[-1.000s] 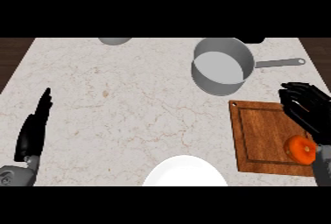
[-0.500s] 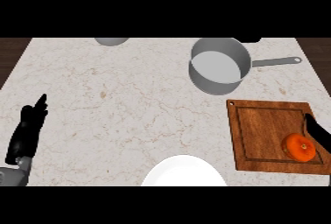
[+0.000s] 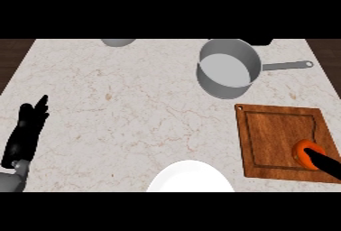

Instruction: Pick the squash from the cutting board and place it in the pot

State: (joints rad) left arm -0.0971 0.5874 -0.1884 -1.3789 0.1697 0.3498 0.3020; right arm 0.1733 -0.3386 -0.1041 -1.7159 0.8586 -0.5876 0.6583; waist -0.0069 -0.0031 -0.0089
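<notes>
At the board's [image 3: 279, 135] near right corner lies the squash [image 3: 307, 151], with a finger of the right hand [image 3: 328, 163] reaching over its top from the right. Only a dark sliver of that hand shows at the view's edge, so whether its fingers are curled or spread I cannot tell. The round squash could roll off the board if nudged sideways before it is enclosed. The pot [image 3: 226, 67] stands well apart, farther back on the worktop [image 3: 133, 99]. The left hand [image 3: 26, 131] rests at the left edge, fingers straight.
</notes>
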